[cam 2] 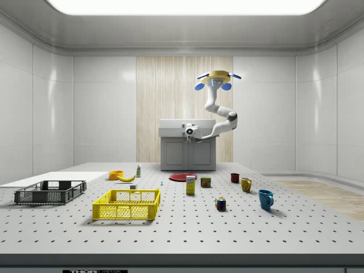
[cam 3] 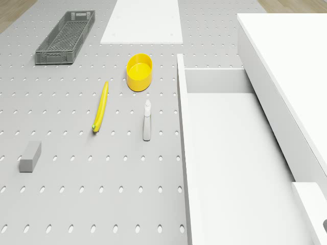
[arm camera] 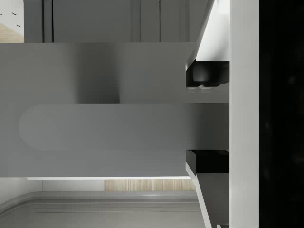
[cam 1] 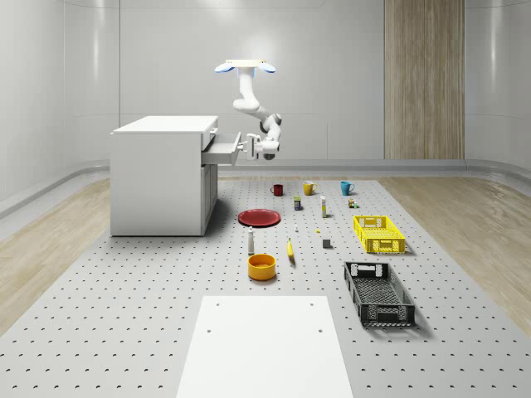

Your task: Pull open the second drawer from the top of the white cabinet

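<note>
The white cabinet [cam 1: 160, 176] is seen standing on the perforated floor at the whole-scene view's left, boxy and flat-topped. Its second drawer [cam 1: 222, 149] from the top is seen pulled well out toward the whole-scene view's right, held level. In the drone view the drawer [cam 3: 235, 153] is shown as a shallow white tray with plain walls.

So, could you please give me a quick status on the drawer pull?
Drone hovering beside white cabinet. Gripper at drawer front, jaws around the handle. Drawer pulled well out. Nothing in the way.
</note>
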Controlling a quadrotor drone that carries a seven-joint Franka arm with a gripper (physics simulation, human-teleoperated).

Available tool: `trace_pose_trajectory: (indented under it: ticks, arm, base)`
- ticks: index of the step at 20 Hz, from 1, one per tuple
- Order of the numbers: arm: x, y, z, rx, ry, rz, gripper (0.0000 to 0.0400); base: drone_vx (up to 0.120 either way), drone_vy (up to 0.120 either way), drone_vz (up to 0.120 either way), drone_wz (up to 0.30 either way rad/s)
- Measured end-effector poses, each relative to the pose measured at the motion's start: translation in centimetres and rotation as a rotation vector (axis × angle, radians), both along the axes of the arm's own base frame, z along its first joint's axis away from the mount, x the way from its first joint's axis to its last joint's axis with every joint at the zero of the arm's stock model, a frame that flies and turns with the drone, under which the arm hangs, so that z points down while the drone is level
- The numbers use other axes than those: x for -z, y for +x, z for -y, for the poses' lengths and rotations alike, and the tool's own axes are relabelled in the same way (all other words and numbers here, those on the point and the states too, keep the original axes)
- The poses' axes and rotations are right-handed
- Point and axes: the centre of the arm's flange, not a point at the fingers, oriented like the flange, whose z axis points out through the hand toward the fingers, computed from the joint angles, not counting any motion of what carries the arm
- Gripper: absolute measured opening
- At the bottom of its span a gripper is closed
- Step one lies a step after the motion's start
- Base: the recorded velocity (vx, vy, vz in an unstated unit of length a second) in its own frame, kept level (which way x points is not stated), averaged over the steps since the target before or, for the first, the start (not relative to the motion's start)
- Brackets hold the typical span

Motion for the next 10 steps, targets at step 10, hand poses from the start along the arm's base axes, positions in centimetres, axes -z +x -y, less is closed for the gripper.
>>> trace_pose_trajectory:
  ticks: [10]
  arm:
    - [0.0, 0.0, 1.4, 0.000, 0.008, 0.004, 0.0292]
  base:
    - [0.000, 0.048, 0.000, 0.000]
